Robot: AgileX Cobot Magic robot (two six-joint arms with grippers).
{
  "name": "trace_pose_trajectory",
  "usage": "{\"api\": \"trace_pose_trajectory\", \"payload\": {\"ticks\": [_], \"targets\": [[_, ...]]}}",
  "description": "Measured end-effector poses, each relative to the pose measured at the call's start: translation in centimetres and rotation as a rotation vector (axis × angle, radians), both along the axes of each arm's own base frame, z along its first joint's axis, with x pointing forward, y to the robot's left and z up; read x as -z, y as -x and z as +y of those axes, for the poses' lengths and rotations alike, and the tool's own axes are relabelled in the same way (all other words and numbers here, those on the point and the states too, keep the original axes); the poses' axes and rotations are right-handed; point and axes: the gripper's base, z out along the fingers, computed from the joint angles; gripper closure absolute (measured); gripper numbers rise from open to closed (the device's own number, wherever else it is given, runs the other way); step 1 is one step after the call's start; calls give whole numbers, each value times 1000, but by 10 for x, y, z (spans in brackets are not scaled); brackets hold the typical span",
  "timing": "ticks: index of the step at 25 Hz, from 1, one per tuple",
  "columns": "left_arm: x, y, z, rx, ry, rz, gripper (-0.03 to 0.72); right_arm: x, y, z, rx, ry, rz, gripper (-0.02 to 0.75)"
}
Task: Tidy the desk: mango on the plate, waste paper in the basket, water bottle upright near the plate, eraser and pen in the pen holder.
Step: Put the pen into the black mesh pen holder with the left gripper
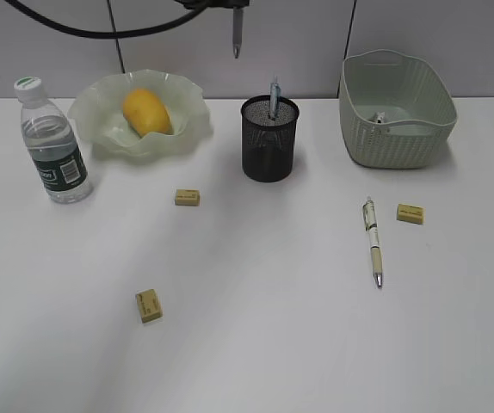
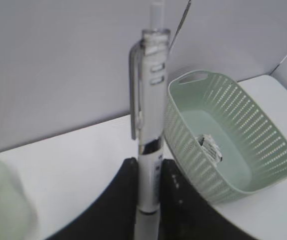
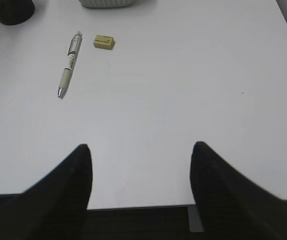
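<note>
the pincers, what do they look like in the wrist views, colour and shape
Both are plain matte black with no markings visible. The right pincer shows two broad fingers with rounded, tapering tips. The left pincer shows two dark curved fingers, only partly in frame. In the exterior view a black cable loops along the top; the arms themselves are barely visible.

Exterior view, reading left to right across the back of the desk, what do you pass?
Water bottle → plate with the mango in it → pen holder with a pen standing in it → basket.
</note>
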Motion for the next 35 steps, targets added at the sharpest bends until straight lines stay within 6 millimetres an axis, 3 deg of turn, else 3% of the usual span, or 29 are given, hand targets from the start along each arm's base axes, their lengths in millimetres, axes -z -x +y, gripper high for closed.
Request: {"api": "trace_pose_trajectory", "payload": {"ticks": [7,16,29,35], "targets": [[43,-10,-29,-18,35,-18,587,0,0,0,0,0,0,244],[97,-26,-42,-66,32,-48,587,0,0,0,0,0,0,244],[120,-24,-50,-39,-6,15,587,0,0,0,0,0,0,244],[123,-22,-50,-26,-19,42,498,0,0,0,0,0,0,244]]}}
